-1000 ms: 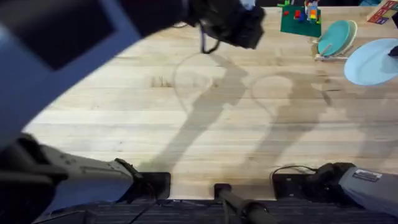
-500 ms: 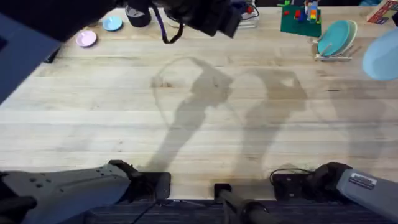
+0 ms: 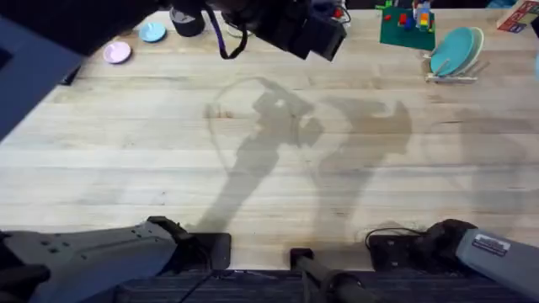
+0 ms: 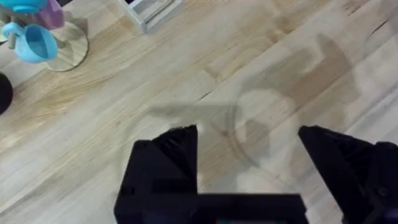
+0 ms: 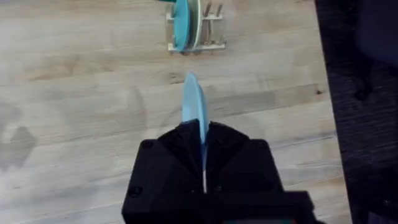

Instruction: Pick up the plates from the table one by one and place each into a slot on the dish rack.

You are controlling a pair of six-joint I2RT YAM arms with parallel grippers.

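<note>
R gripper point(image 5: 202, 163): clamped on the light blue plate point(image 5: 193, 106), held edge-on.
dish rack point(image 5: 194, 26): straight ahead of ur plate, well apart – teal plate point(image 5: 181, 22) + a pale one already slotted.
L gripper point(image 4: 249, 155): spread wide, empty – farther off, over bare table point(image 3: 168, 151).

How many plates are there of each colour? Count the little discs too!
teal plate: 1
pale yellow plate: 1
light blue plate: 1
pink disc: 1
blue disc: 1
Total: 5
</note>
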